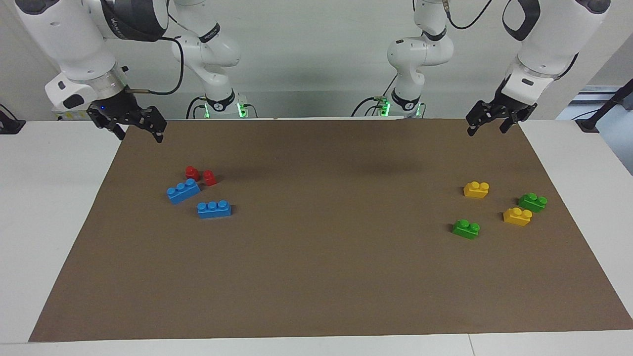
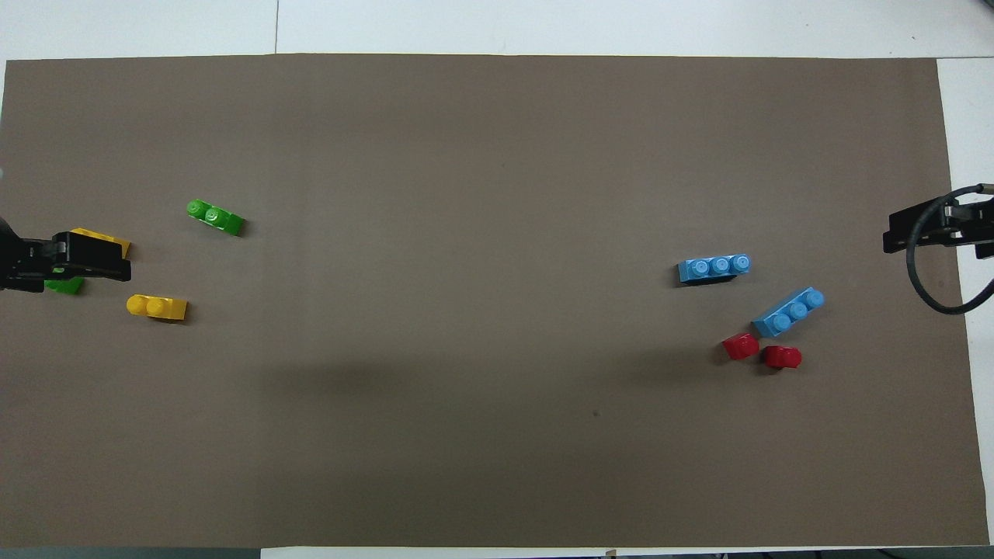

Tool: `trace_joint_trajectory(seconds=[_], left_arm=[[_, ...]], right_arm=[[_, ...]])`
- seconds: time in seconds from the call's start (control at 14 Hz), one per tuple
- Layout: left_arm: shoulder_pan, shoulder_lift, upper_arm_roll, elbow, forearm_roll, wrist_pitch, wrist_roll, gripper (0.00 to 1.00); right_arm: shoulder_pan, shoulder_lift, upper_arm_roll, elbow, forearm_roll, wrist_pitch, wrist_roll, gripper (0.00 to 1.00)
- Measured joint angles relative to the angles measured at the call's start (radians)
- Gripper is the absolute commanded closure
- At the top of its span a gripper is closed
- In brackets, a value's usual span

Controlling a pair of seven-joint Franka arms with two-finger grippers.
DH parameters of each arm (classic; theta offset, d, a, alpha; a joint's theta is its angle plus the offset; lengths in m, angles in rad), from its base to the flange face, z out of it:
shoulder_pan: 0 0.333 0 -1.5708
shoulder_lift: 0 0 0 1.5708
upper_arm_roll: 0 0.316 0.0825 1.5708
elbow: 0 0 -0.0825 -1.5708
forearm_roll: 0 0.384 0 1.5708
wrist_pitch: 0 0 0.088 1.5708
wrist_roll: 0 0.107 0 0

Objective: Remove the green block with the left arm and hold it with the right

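The bright green block (image 1: 466, 229) with two studs lies on the brown mat (image 1: 316, 277) toward the left arm's end, alone; it also shows in the overhead view (image 2: 215, 217). My left gripper (image 1: 487, 128) is open and empty, raised over the middle of the mat's edge at the left arm's end, well apart from the block. In the overhead view the left gripper (image 2: 93, 260) covers part of other bricks. My right gripper (image 1: 139, 133) is open and empty, raised over the middle of the mat's edge at the right arm's end; it shows in the overhead view (image 2: 901, 233) too.
A darker green brick (image 1: 532, 201) and two yellow bricks (image 1: 476, 189) (image 1: 517, 216) lie close to the green block. Two blue three-stud bricks (image 1: 183, 191) (image 1: 213, 209) and two small red pieces (image 1: 192, 172) (image 1: 209, 178) lie toward the right arm's end.
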Motion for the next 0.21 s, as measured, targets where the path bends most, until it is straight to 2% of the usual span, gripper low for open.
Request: trace_joint_trajectory(seconds=[0.21], left_arm=[[0.001,0.0,0.002,-0.001,0.0,0.008,0.045,0.0]], right_arm=[[0.0,0.0,0.0,0.001,0.0,0.0,0.0,0.0]])
